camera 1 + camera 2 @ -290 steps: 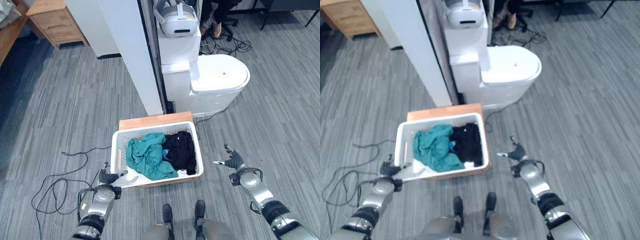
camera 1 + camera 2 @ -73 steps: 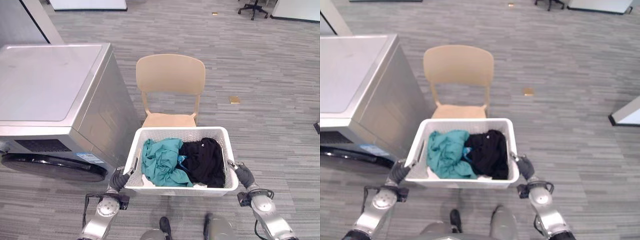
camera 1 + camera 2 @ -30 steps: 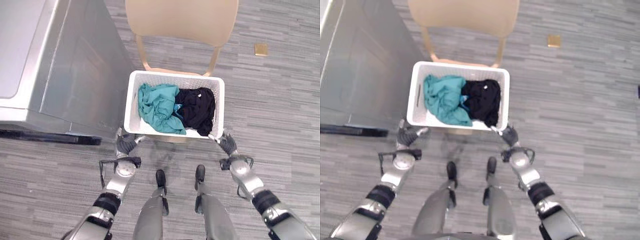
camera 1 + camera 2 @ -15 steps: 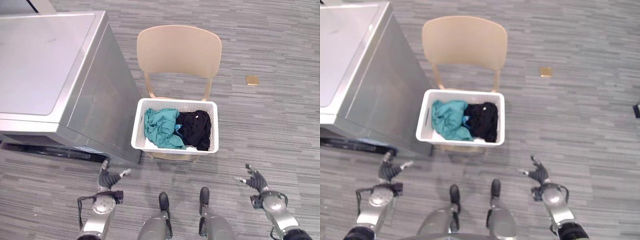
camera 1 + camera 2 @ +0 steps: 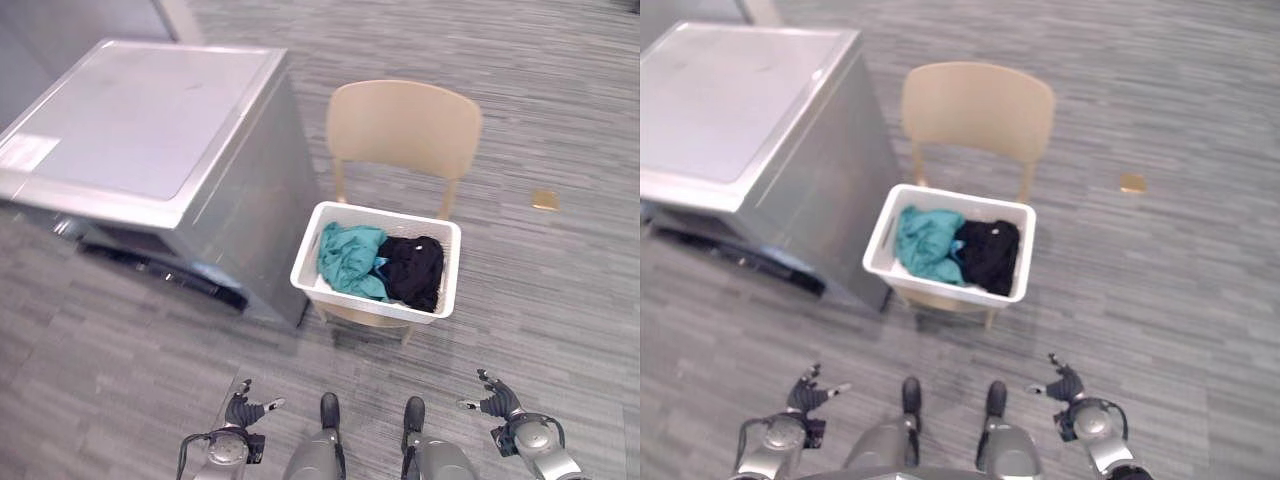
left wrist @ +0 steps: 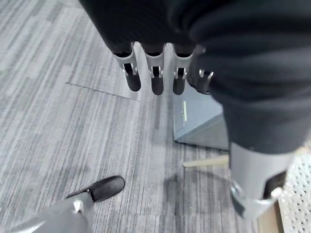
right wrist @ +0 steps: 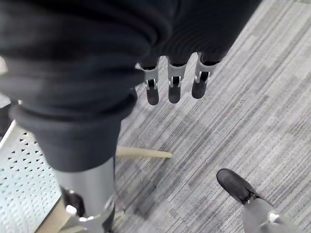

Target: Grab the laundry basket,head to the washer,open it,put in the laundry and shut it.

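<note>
One white laundry basket (image 5: 378,263), holding teal and black laundry (image 5: 382,264), rests on the tan chair (image 5: 400,135) right of the washer (image 5: 150,150). Left hand (image 5: 243,408) and right hand (image 5: 494,402), fingers spread and empty, hang nearer than before; wrist views add a chair leg (image 7: 143,153).

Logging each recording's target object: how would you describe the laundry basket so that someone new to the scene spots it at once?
Find the large silver washer; beside it stands a tan chair. On the chair's seat sits the laundry basket, a white rectangular tub with perforated walls. It is the one container here, and holds a teal garment next to a black garment.
</note>
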